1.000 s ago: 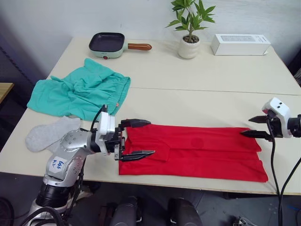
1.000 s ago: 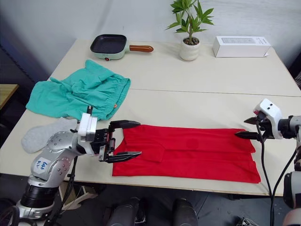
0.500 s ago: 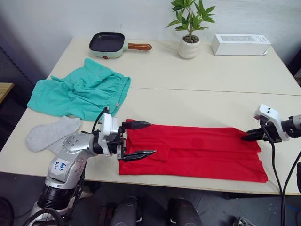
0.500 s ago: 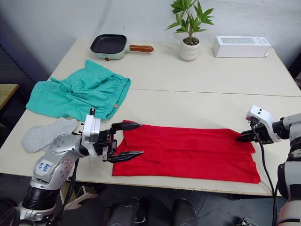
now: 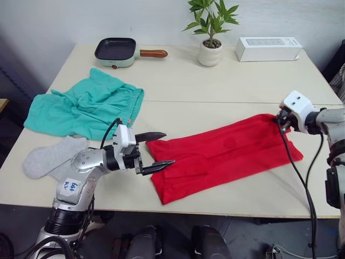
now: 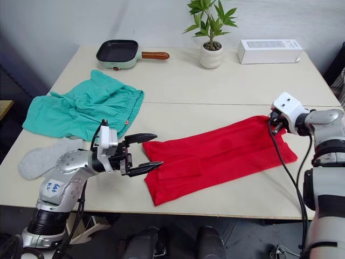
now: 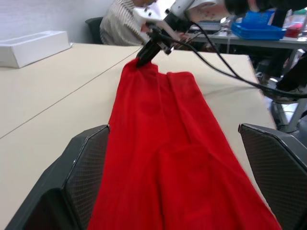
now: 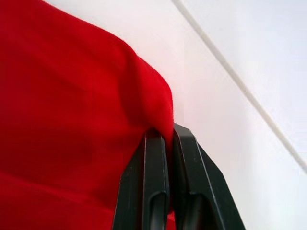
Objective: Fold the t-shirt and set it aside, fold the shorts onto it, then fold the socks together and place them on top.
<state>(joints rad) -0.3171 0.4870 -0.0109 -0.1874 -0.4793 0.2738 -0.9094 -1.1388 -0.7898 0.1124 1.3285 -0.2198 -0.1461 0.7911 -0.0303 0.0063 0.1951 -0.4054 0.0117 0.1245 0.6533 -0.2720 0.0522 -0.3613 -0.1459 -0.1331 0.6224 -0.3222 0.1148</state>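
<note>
— Right gripper (image 8: 162, 143) first: your fingers are pinched tight on the far corner of the t-shirt (image 5: 226, 156), at its right end.

— And the left one?

— Your left gripper (image 5: 159, 150) is spread wide at the shirt's near-left end, one finger on each side of the edge, gripping nothing. The shirt lies in a long narrow strip slanting across the front of the table (image 5: 215, 86).

— So which step are you on?

— I'd say the shirt fold, with its sides already turned in. Shorts (image 5: 86, 108) and socks (image 5: 46, 159) wait untouched on the left. Next you likely need the left fingers shut on that end, so you can carry one end over the other.
</note>
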